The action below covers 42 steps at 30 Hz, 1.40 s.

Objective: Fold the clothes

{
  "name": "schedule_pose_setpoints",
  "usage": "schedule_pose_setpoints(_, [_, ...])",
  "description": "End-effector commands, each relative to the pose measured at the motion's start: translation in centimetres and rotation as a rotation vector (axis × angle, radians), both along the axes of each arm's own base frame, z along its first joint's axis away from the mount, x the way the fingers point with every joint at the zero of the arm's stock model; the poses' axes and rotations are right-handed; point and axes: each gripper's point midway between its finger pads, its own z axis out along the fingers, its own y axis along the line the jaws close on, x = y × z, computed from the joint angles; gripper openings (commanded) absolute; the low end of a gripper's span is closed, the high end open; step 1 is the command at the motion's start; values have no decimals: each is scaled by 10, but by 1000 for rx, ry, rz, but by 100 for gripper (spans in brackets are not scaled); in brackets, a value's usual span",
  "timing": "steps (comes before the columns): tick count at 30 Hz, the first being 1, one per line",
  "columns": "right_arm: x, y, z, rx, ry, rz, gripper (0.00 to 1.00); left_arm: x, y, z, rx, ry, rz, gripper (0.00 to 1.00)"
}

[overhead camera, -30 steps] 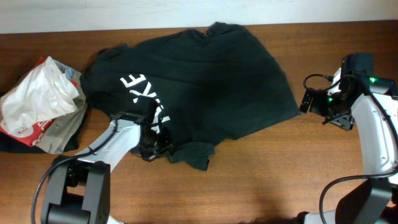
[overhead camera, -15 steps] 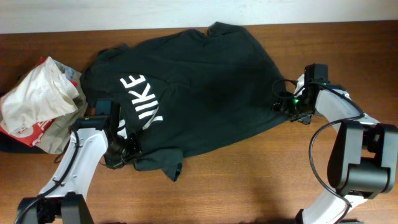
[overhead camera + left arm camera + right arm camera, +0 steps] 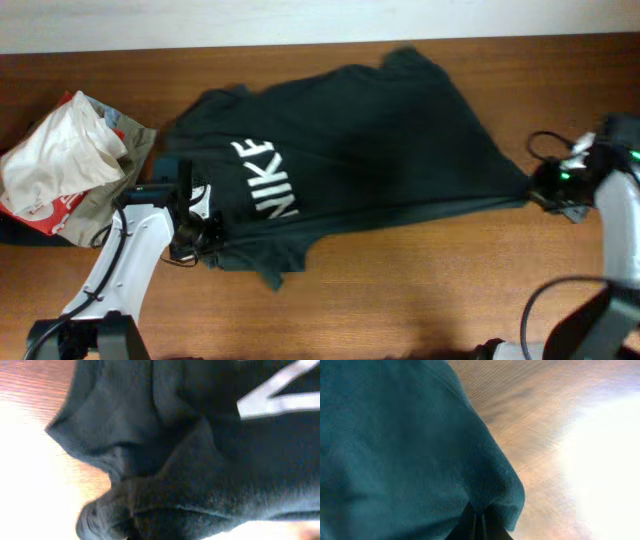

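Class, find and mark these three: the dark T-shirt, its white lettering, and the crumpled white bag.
dark T-shirt (image 3: 390, 140), overhead view, middle of the body.
white lettering (image 3: 266, 178), overhead view, centre of the word.
crumpled white bag (image 3: 62, 158), overhead view, its creased top.

The T-shirt (image 3: 200, 460) fills our left wrist view, hiding the fingers of the left gripper (image 3: 204, 239), and its white lettering (image 3: 280, 395) runs off the top edge. We see the right gripper (image 3: 479, 527) cropped at the bottom; glare washes out much of the table (image 3: 525, 405).
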Motion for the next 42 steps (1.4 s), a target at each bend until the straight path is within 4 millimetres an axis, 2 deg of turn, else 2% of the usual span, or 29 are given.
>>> schedule_pose_setpoints(1, [-28,-11,28,-72,3,14,4,0,-10,38,-71,-49,-58,1])
schedule_pose_setpoints(3, [-49,2,30,-38,67,31,4,-13,-22,73,-138,-87,-78,1])
schedule_pose_setpoints(5, [-68,13,29,3,132,34,4,-20,-24,116,-143,-216,-87,1])
schedule_pose_setpoints(6, [-65,19,30,31,113,67,4,-19,-28,134,-163,-310,-98,1])
schedule_pose_setpoints(7, [-55,23,33,49,64,79,4,-15,-28,144,-162,-373,-104,1])
schedule_pose_setpoints(8, [-35,26,37,28,-9,119,4,-7,-28,145,-160,-402,-106,1])
schedule_pose_setpoints(9, [-17,31,39,-5,-61,164,6,3,-28,141,-160,-401,-106,1])
schedule_pose_setpoints(10, [-8,36,40,-17,-82,193,6,10,-28,135,-161,-391,-105,1])
schedule_pose_setpoints(13, [28,53,25,-40,-120,283,7,42,-27,105,-163,-341,-99,1])
schedule_pose_setpoints(15, [51,50,3,-40,-125,296,6,71,-26,75,-161,-316,-91,1])
schedule_pose_setpoints(16, [68,45,-16,-43,-131,296,6,94,-23,46,-149,-301,-83,1])
schedule_pose_setpoints(17, [80,41,-29,-44,-141,297,6,112,-21,30,-150,-312,-58,1])
schedule_pose_setpoints(19, [100,38,-48,-43,-168,301,7,144,-12,11,-163,-365,14,1])
schedule_pose_setpoints(20, [111,41,-57,-12,-200,314,30,160,-15,5,-195,-403,30,10])
schedule_pose_setpoints(21, [115,46,-61,15,-216,325,45,164,-16,0,-196,-405,28,34])
schedule_pose_setpoints(22, [115,46,-63,17,-213,327,67,163,-17,-3,-197,-398,29,50])
schedule_pose_setpoints(24, [90,19,-78,-115,-57,277,78,141,-20,-13,-215,-291,37,64])
schedule_pose_setpoints(25, [76,11,-83,-152,17,258,79,129,-22,-16,-225,-239,41,66])
schedule_pose_setpoints(26, [64,12,-88,-150,67,258,79,116,-26,-17,-245,-190,22,66])
schedule_pose_setpoints(27, [54,16,-96,-134,98,263,72,107,-40,-14,-298,-190,-89,61])
schedule_pose_setpoints(30, [31,23,-114,-104,162,268,51,96,-76,-17,-269,-229,-369,61])
schedule_pose_setpoints(31, [22,26,-122,-95,183,270,41,93,-82,-20,-226,-222,-405,61])
schedule_pose_setpoints(33, [9,31,-137,-85,203,272,38,85,-92,-32,-29,-205,-518,61])
schedule_pose_setpoints(35, [5,32,-139,-81,211,272,36,81,-94,-36,78,-196,-573,61])
schedule_pose_setpoints(36, [5,32,-139,-81,210,272,32,78,-95,-38,102,-192,-588,61])
schedule_pose_setpoints(38, [6,32,-139,-81,209,272,29,73,-100,-46,104,-168,-609,14])
schedule_pose_setpoints(39, [6,32,-139,-81,209,272,29,72,-102,-49,104,-159,-616,1])
schedule_pose_setpoints(41, [6,32,-139,-82,208,272,29,81,-105,-43,102,-191,-613,1])
schedule_pose_setpoints(42, [6,32,-139,-82,208,272,29,99,-109,-29,101,-241,-602,1])
